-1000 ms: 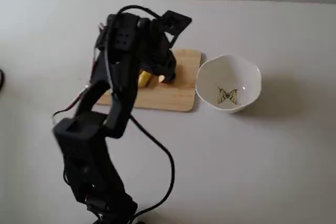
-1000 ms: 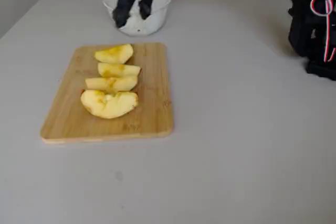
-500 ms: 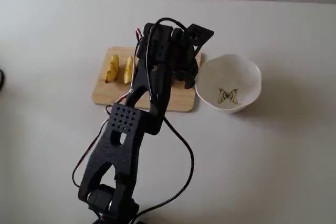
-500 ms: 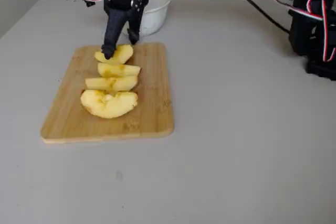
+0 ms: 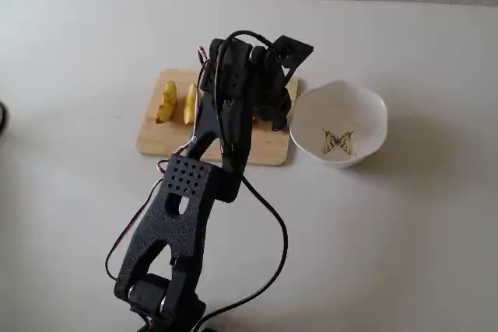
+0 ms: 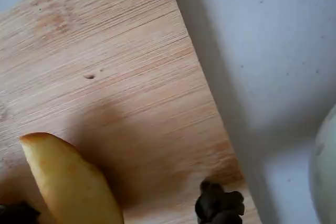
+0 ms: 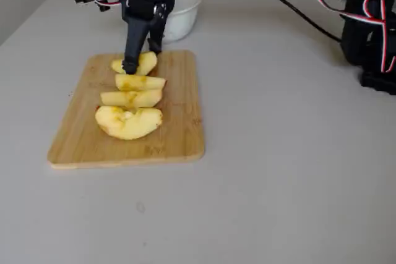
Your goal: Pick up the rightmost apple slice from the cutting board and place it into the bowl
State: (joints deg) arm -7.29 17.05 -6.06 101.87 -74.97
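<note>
The cutting board [image 7: 179,122] carries several pale-yellow apple slices in a row. The rightmost apple slice [image 7: 143,63] is the one closest to the bowl [image 7: 184,20], at the board's far end in a fixed view. My gripper [image 7: 142,57] is open and lowered over this slice, one finger on each side of it. In the wrist view the slice [image 6: 68,182] lies on the board [image 6: 105,51] between a dark fingertip [image 6: 220,208] and the other at the bottom left. In the fixed view from behind the arm, the arm hides this slice. The white bowl [image 5: 366,106] is empty.
Three other slices [image 7: 133,98] lie nearer the camera on the board; two show left of the arm [image 5: 177,104]. The arm's base and red and white cables [image 7: 371,35] stand at the right. The bowl's edge [image 6: 328,171] is close on the right in the wrist view.
The gripper has come from over the bowl to the board's far end and dropped down around the slice closest to the bowl. The slices have not moved.
</note>
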